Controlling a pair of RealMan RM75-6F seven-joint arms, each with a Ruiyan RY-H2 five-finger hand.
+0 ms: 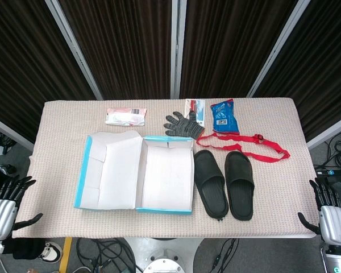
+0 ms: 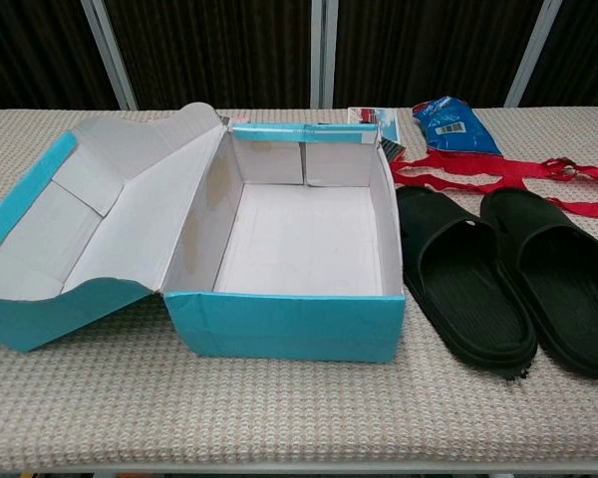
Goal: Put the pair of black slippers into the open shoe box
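Two black slippers lie side by side on the table, the left slipper (image 1: 210, 183) (image 2: 463, 274) next to the box and the right slipper (image 1: 239, 184) (image 2: 558, 271) beyond it. The blue shoe box (image 1: 166, 174) (image 2: 284, 324) stands open with a white, bare inside; its lid (image 1: 107, 170) (image 2: 70, 214) is folded out to the left. My left hand (image 1: 8, 205) hangs off the table's front left corner, fingers spread, holding nothing. My right hand (image 1: 329, 213) hangs off the front right corner, likewise open. Neither hand shows in the chest view.
A red strap (image 1: 247, 145) (image 2: 518, 174) lies just behind the slippers. Behind it are a blue packet (image 1: 223, 116) (image 2: 453, 124), a grey glove (image 1: 183, 125), a small carton (image 1: 195, 109) and a white-and-pink packet (image 1: 125, 116). The table (image 1: 62, 125) is covered by a beige cloth.
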